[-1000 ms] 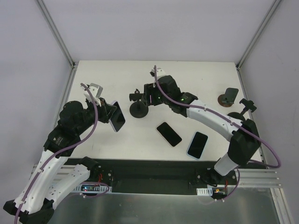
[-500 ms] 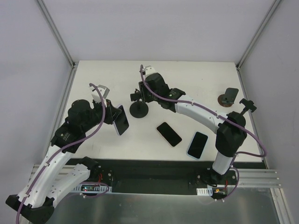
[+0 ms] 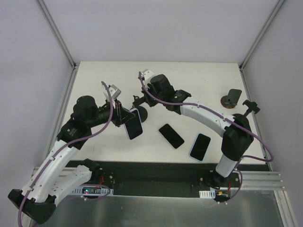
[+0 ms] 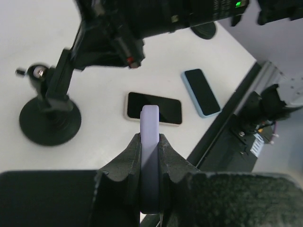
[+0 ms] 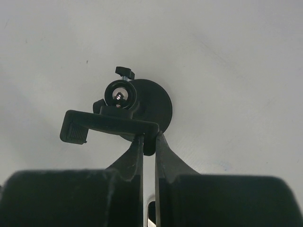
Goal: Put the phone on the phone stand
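Observation:
A phone in a lavender case (image 3: 134,124) hangs above the table, tilted, with my left gripper (image 3: 124,116) shut on it. In the left wrist view the phone (image 4: 150,118) shows edge-on between the fingers of the left gripper (image 4: 149,138). The black phone stand (image 3: 142,114) stands just to the phone's right on its round base (image 4: 49,120). My right gripper (image 3: 142,98) is shut on one end of the stand's clamp bar (image 5: 111,124), seen at the right gripper (image 5: 148,137) above the round base (image 5: 154,106).
Two more phones lie on the table: a black one (image 3: 171,135) and a blue-cased one (image 3: 200,146). A second stand with a brown base (image 3: 231,98) is at the far right, by a black knob fitting (image 3: 250,105).
The right gripper has shut on the stand's clamp bar. The left arm has carried the phone to the right, close to the stand.

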